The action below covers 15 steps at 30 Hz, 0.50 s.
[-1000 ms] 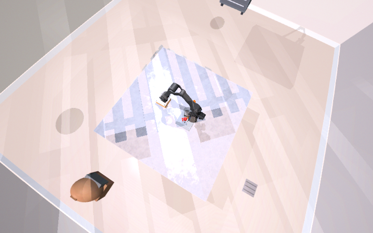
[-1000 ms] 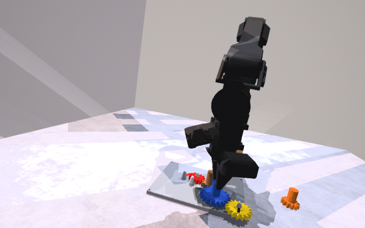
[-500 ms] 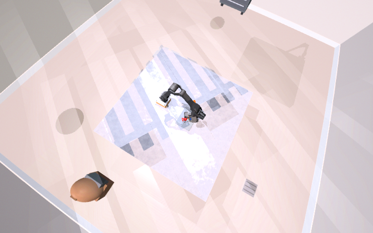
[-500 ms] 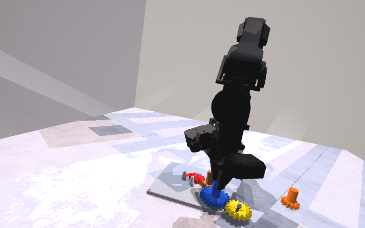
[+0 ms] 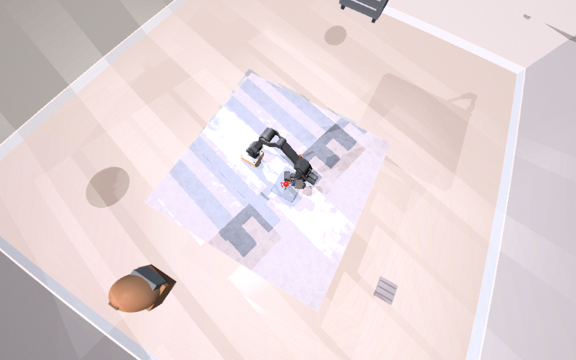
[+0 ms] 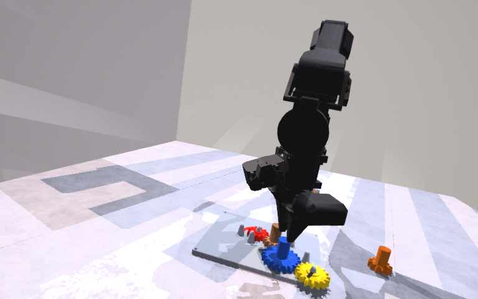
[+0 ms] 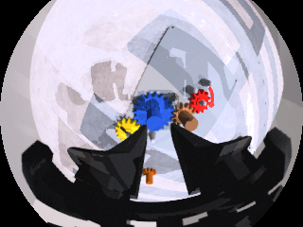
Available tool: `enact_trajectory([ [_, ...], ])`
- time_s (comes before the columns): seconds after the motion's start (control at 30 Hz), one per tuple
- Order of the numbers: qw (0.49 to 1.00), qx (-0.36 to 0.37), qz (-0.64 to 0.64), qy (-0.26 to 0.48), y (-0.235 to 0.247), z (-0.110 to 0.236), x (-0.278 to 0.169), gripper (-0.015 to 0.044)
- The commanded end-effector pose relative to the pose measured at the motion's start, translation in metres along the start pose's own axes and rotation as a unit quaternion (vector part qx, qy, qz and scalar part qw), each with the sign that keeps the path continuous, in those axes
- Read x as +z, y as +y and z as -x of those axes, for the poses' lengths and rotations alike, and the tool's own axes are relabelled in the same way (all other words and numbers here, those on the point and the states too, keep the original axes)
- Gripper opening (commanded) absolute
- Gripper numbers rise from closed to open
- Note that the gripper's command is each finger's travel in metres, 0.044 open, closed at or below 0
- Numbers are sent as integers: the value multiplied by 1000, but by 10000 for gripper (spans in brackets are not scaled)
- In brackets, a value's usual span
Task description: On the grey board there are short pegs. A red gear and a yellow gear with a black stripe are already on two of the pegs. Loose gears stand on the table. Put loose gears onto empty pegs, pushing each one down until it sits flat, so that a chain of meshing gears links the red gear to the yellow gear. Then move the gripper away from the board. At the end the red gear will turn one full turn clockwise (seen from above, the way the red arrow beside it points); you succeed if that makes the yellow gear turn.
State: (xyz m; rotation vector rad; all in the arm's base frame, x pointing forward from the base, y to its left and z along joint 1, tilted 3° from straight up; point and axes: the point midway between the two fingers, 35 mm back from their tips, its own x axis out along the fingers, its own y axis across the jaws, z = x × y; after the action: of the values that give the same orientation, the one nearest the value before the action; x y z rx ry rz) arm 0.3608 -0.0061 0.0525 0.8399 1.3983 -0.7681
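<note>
My gripper (image 6: 285,235) (image 7: 158,127) is open, its fingertips slightly apart at the top of the blue gear's handle. The blue gear (image 6: 272,259) (image 7: 152,101) lies over the grey board (image 6: 218,243) (image 7: 163,61), beside the yellow gear (image 6: 318,278) (image 7: 124,127) with the black stripe. A brown gear (image 6: 274,230) (image 7: 190,123) stands between the blue gear and the red gear (image 6: 259,234) (image 7: 197,101) (image 5: 285,184). Neighbouring teeth look in contact; whether blue and brown sit fully flat is unclear. An orange gear (image 6: 383,256) (image 7: 150,177) (image 5: 300,156) stands off the board.
Bare pegs show near the red gear, one at the left (image 6: 241,230) and one in front (image 6: 251,237). Another bare peg (image 6: 305,256) (image 7: 151,135) stands near the yellow gear. A white and orange box (image 5: 252,158) is at the arm's base.
</note>
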Motion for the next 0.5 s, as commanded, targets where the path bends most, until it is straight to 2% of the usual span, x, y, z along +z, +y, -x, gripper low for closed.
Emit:
enact_trajectory([
  [0.0,1000,11,-8,-7,3,30,2,140],
  [0.17,1000,11,-8,-7,3,36,1,140],
  [0.2,1000,9,-5,-6,2,31,1,166],
  [0.33,1000,9,-5,-6,-2,75,-1,271],
  [0.47,1000,9,-5,-6,-2,78,-2,376],
])
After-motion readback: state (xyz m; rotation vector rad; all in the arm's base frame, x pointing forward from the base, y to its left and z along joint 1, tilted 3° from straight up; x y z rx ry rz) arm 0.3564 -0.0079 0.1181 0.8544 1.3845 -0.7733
